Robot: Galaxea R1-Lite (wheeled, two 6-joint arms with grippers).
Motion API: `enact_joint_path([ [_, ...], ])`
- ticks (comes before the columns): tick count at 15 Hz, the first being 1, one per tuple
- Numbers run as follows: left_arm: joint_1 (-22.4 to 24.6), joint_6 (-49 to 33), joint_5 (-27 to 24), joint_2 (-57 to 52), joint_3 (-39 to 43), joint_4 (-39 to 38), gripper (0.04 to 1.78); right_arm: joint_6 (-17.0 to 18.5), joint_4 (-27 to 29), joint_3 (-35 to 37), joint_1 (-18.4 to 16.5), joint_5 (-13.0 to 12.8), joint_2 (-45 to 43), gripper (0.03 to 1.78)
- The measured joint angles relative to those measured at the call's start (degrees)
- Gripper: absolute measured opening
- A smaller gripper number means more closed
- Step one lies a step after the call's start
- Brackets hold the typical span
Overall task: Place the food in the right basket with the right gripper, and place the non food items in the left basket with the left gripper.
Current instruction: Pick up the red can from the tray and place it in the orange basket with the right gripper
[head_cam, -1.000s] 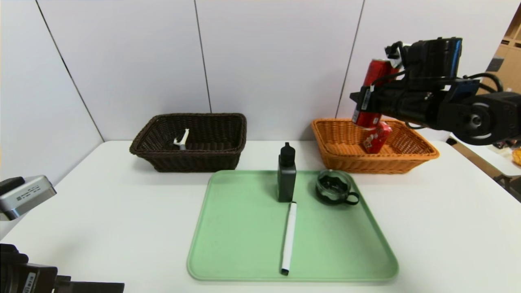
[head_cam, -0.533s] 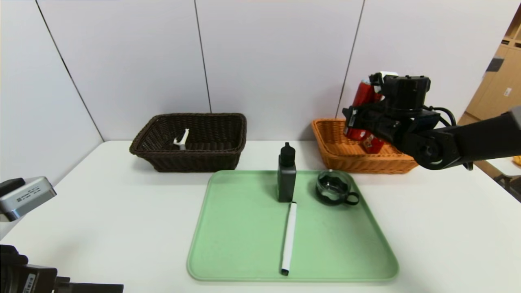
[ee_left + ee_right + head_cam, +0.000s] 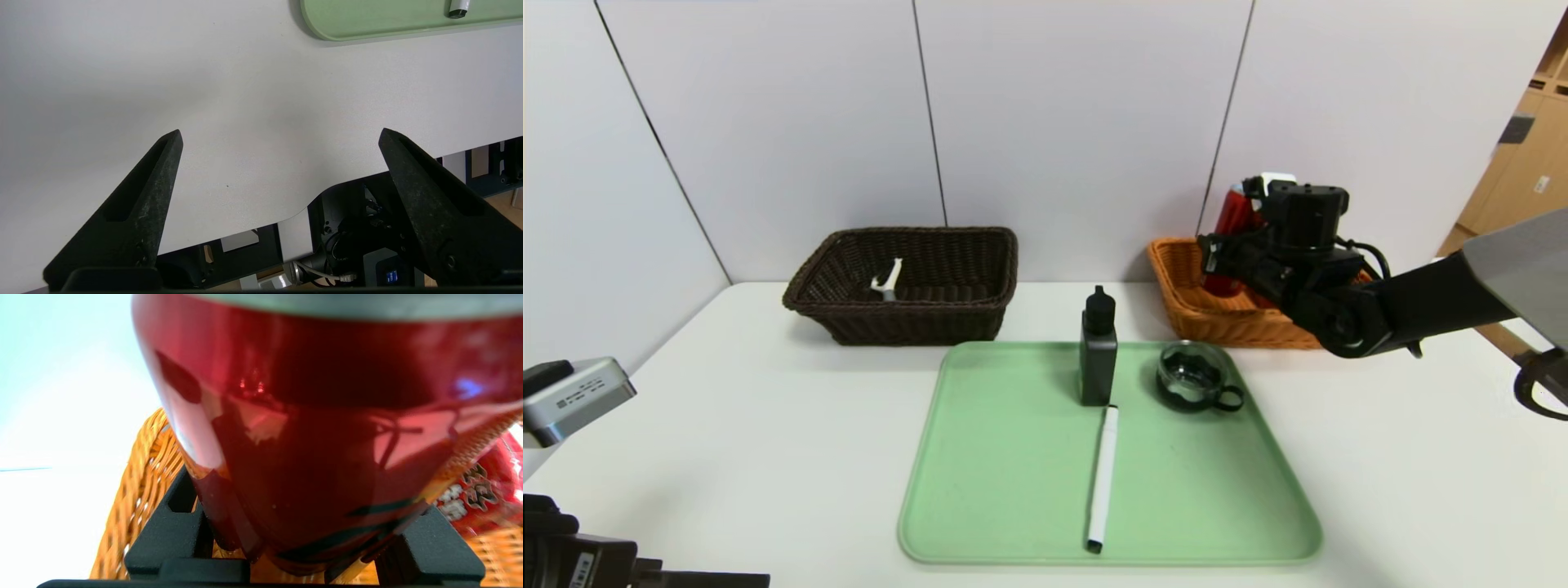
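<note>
My right gripper (image 3: 1227,255) is shut on the tall red drink can (image 3: 1230,216), holding it nearly upright with its lower end down inside the orange right basket (image 3: 1188,304). In the right wrist view the can (image 3: 327,437) fills the space between the black fingers (image 3: 171,531), and the red carton (image 3: 482,494) lies on the basket floor beside it. The black bottle (image 3: 1098,347), glass cup (image 3: 1192,376) and white marker (image 3: 1103,478) sit on the green tray (image 3: 1005,498). The white peeler (image 3: 888,282) lies in the dark left basket (image 3: 833,314). My left gripper (image 3: 280,134) hangs open and empty over the table's near left edge.
The green tray's corner (image 3: 327,28) and the marker's tip (image 3: 457,9) show in the left wrist view, beyond the left gripper. White wall panels stand right behind both baskets. The table's right edge runs close to the orange basket.
The right arm has come down and leftward with the can, from above the orange basket to having the can's lower end inside it. The left arm has not moved.
</note>
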Motion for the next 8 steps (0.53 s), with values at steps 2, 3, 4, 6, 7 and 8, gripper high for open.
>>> enact_joint_path([
  [2,0.0,0.0,0.0,0.0,0.0,0.0,1.69,0.0,-0.3,-1.0,-0.2,-0.4,1.3,0.99],
  [3,0.0,0.0,0.0,0.0,0.0,0.0,1.69,0.0,-0.3,-1.5,-0.2,-0.4,1.8,0.99],
  [4,0.0,0.0,0.0,0.0,0.1,0.1,1.69,-0.1,-0.3,-1.8,-0.2,-0.4,2.3,0.99],
  [6,0.0,0.0,0.0,0.0,0.3,0.0,1.69,-0.4,-0.4,-2.3,-0.4,-1.4,3.4,1.06],
  [7,0.0,0.0,0.0,0.0,0.3,0.0,1.69,-0.6,-0.6,-2.5,-0.5,-1.6,3.9,1.14],
  [8,0.0,0.0,0.0,0.0,0.3,0.0,1.69,-0.7,-0.5,-2.5,-0.5,-1.7,4.2,1.21],
])
